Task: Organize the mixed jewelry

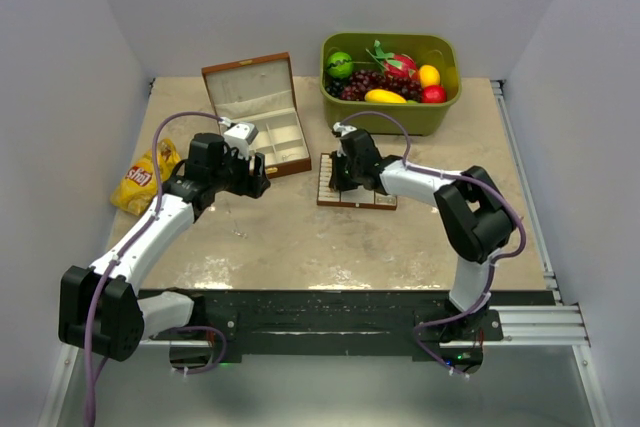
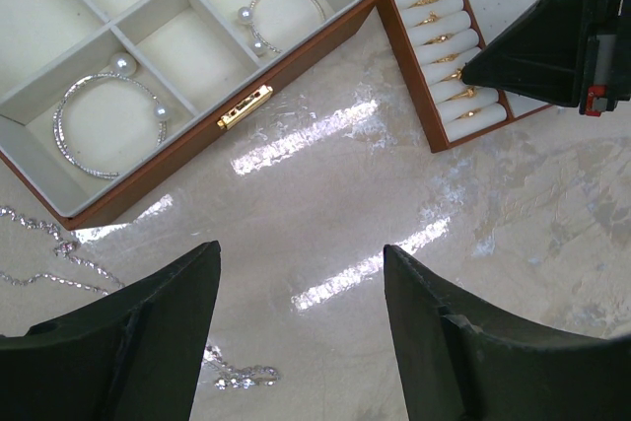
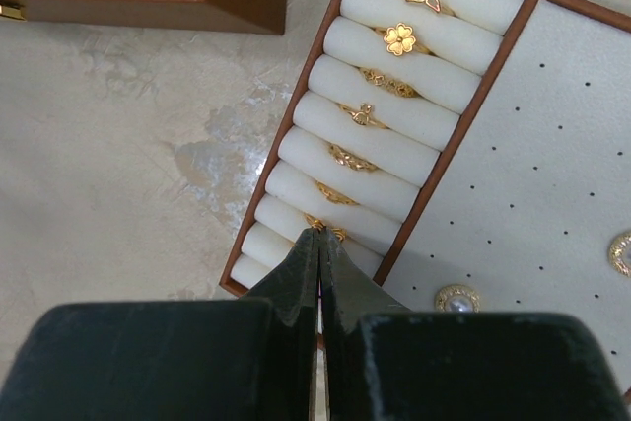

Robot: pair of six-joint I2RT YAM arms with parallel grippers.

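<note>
The mixed jewelry lies in three places. Two silvery pearl-tipped hoops [image 2: 106, 113] [image 2: 281, 9] lie in compartments of the open brown box [image 1: 255, 107]. A fine silvery chain [image 2: 44, 234] lies on the table in front of the box. Several gold rings [image 3: 399, 38] sit in the cream rolls of the brown-edged tray [image 1: 357, 192], with pearl studs [image 3: 457, 298] on its flat panel. My left gripper [image 2: 301, 246] is open and empty above bare table in front of the box. My right gripper [image 3: 319, 232] is shut, its tips pinching a gold ring [image 3: 336, 233] at a near roll.
A green bin [image 1: 390, 112] of toy fruit stands at the back right, behind the tray. A yellow snack bag [image 1: 145, 179] lies at the left wall. The box lid stands open toward the back. My right gripper also shows in the left wrist view [image 2: 552, 36].
</note>
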